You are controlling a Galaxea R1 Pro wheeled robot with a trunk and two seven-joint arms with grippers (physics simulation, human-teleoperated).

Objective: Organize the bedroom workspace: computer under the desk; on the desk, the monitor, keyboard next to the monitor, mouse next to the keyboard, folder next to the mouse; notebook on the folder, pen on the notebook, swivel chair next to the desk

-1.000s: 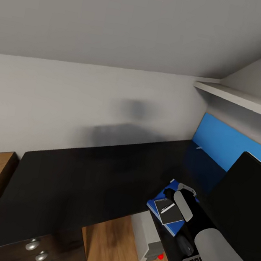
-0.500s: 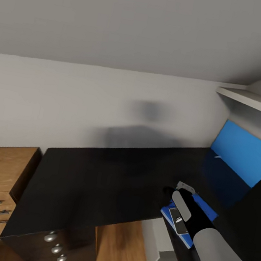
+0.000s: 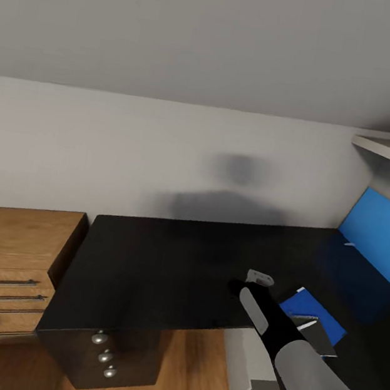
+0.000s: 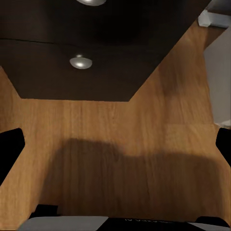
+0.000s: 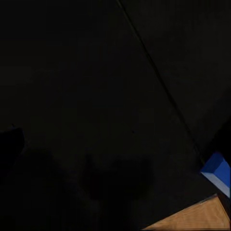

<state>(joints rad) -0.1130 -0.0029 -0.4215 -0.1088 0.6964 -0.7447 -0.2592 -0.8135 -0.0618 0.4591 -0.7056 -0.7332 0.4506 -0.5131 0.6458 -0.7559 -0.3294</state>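
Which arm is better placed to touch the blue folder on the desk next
Right. The right claw hovers over the desk beside the folder; the left wrist view faces the wood floor below the drawer knobs.

The right arm point(image 3: 294, 358) covers part of the blue folder point(image 3: 310, 303) and the dark notebook point(image 3: 318, 333) on it. The pen is too small to tell. The computer point(image 3: 251, 372) sits half hidden under the desk point(image 3: 165, 260). The wooden chest point(image 3: 3, 277) is cut off at the left edge. The right wrist view is nearly all dark.
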